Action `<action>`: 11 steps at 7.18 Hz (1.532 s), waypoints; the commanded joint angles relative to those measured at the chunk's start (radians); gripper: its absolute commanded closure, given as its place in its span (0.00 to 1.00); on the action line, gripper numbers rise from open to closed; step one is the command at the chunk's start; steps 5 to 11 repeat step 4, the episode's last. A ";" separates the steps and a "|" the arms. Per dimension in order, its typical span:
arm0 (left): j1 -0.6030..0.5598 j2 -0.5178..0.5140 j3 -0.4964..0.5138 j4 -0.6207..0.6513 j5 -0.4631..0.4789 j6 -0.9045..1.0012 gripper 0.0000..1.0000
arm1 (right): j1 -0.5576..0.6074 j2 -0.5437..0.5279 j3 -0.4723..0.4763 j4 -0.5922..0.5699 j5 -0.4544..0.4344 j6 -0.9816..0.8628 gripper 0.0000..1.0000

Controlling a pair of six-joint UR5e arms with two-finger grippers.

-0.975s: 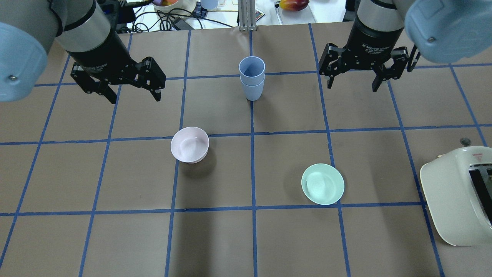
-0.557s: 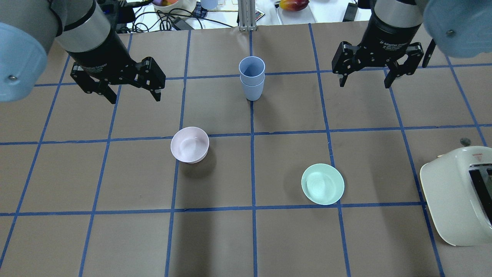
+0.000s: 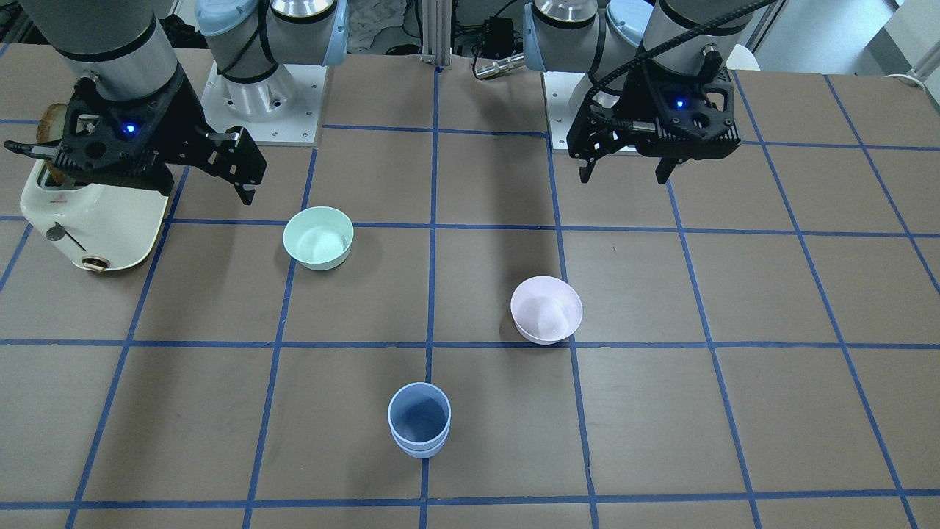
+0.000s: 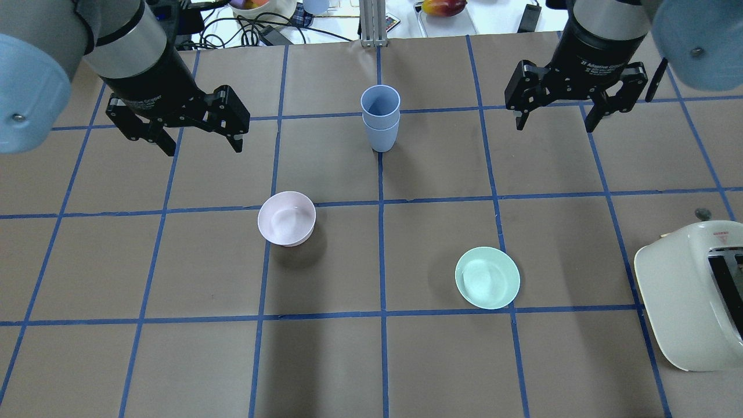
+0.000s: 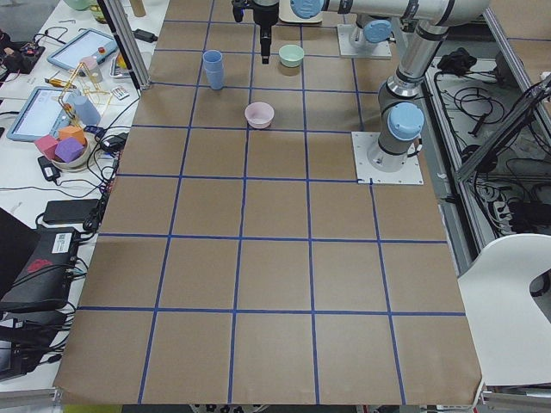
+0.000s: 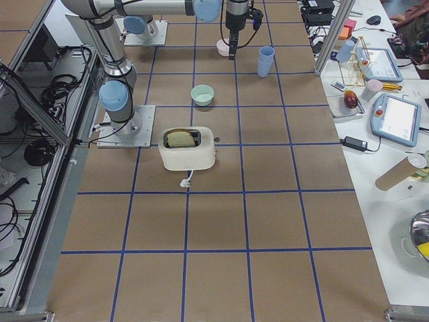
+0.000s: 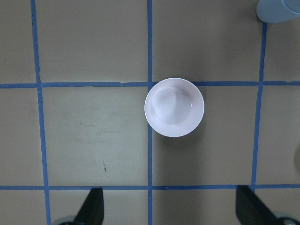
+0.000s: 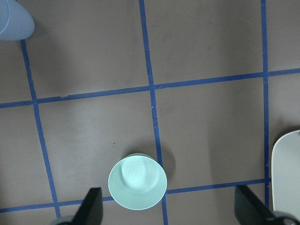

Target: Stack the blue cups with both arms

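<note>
The two blue cups (image 4: 381,125) stand nested, one inside the other, upright at the far middle of the table; they also show in the front view (image 3: 418,420). My left gripper (image 4: 204,145) is open and empty, hanging above the table to the stack's left. My right gripper (image 4: 555,125) is open and empty, well to the stack's right. The left wrist view catches only an edge of the cups (image 7: 279,10) at the top right, and the right wrist view (image 8: 14,21) at the top left. Neither gripper touches the cups.
A pale pink bowl (image 4: 287,218) sits left of centre, below my left gripper (image 7: 171,211). A mint-green bowl (image 4: 487,277) sits right of centre. A cream toaster (image 4: 696,290) stands at the right edge. Clutter lies beyond the far edge.
My right gripper has moved right and toward the far edge, away from the stacked cups, staying open. The left gripper, cups and bowls have not moved.
</note>
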 commanded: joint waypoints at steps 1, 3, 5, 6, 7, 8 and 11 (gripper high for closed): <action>0.000 0.000 0.000 0.000 0.000 0.000 0.00 | 0.000 -0.001 0.016 -0.002 0.000 -0.003 0.00; 0.000 0.000 0.000 0.000 0.000 0.000 0.00 | 0.000 -0.001 0.017 -0.003 0.000 -0.006 0.00; 0.000 0.000 0.000 0.000 0.000 0.000 0.00 | 0.000 0.001 0.017 -0.008 0.002 -0.011 0.00; 0.000 0.000 0.000 0.000 0.000 0.000 0.00 | 0.000 0.001 0.017 -0.008 0.002 -0.011 0.00; 0.000 0.000 0.000 0.000 0.000 0.000 0.00 | 0.000 0.001 0.017 -0.008 0.002 -0.011 0.00; 0.000 0.000 0.000 0.000 0.000 0.000 0.00 | 0.000 0.001 0.017 -0.008 0.002 -0.011 0.00; 0.000 0.000 0.000 0.000 0.000 0.000 0.00 | 0.000 0.001 0.017 -0.008 0.002 -0.011 0.00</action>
